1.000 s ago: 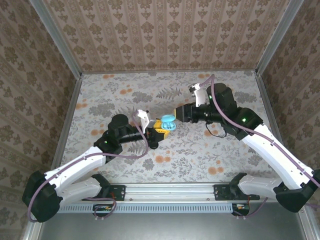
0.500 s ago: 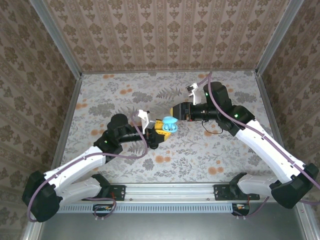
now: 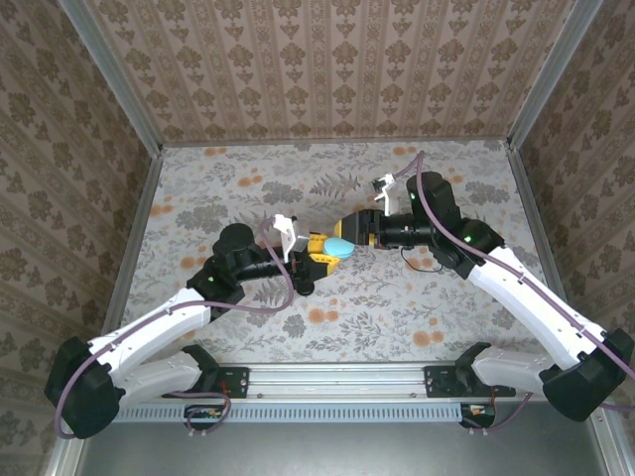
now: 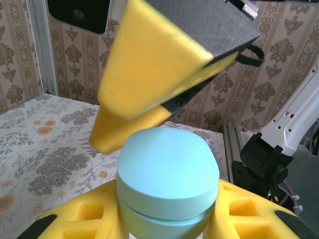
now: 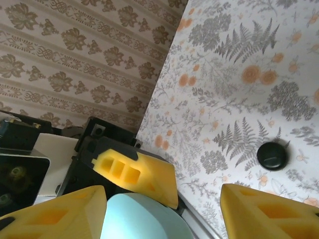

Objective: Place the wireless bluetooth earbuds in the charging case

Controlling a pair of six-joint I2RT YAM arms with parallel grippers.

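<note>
The left gripper (image 3: 317, 253) clenches the turquoise charging case (image 4: 167, 174) by its lower half and holds it above the floral table (image 3: 248, 188). The right gripper (image 3: 350, 228) hangs released, jaws spread, with one finger at the shut lid. A small black round piece (image 5: 273, 155), possibly an earbud, lies on the table well apart. The step looks like lid work. Next, the lid probably needs pressing down while the left grip holds steady.

My top camera looks down from high on the near side of the turquoise case (image 3: 337, 246), which sits small at mid-frame. My left wrist camera faces the case nearly level, very close. My right wrist camera, rolled sideways, looks over it from just behind. All three views share the case.
</note>
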